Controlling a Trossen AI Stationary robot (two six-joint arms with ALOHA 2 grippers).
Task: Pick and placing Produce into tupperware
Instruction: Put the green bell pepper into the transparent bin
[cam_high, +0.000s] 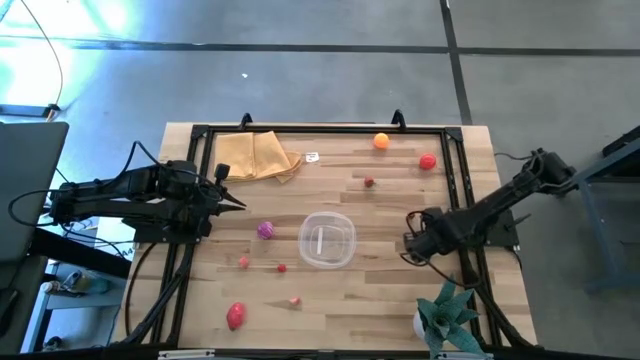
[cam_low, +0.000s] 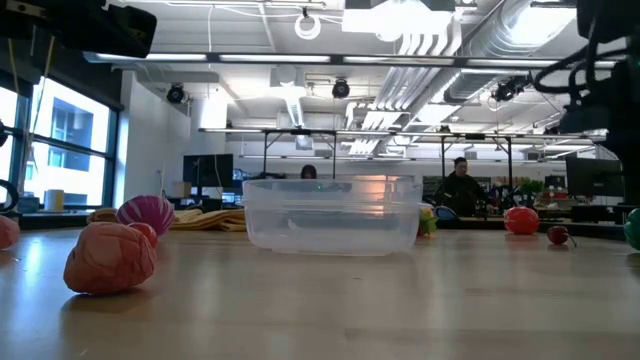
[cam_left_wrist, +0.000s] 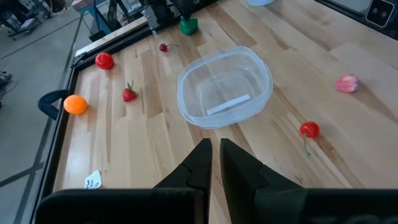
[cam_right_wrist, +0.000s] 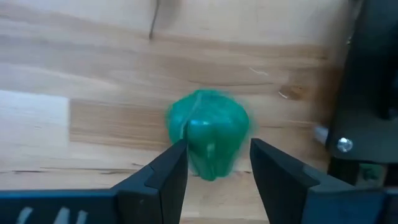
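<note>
The clear round tub (cam_high: 301, 240) stands at the table's middle and holds no produce; it also shows in the low view (cam_low: 330, 226). My right gripper (cam_right_wrist: 218, 144) is open just right of the tub (cam_high: 409, 240), low over the table. Its fingers stand on either side of a green toy pepper (cam_right_wrist: 208, 124), which sits on the wood. My left gripper (cam_high: 238, 204) is shut and empty, left of the tub (cam_left_wrist: 215, 149). Loose produce lies around: an orange (cam_high: 381, 141), a red fruit (cam_high: 428, 161), a magenta one (cam_high: 265, 230) and a red one (cam_high: 236, 316). My right gripper comes at the green pepper pointing almost straight down, from the table's right side. One fingertip (cam_right_wrist: 179, 152) lies at the pepper's side (cam_right_wrist: 189, 146). Wood shows between the other finger and the pepper. I cannot tell whether the gripper touches it.
A tan folded cloth (cam_high: 258, 155) lies at the far left. A spiky green potted plant (cam_high: 446, 314) stands at the near right, close in front of my right arm. Small red and pink toys (cam_high: 282, 267) lie near the tub's near-left side. A black frame (cam_high: 320, 130) borders the table.
</note>
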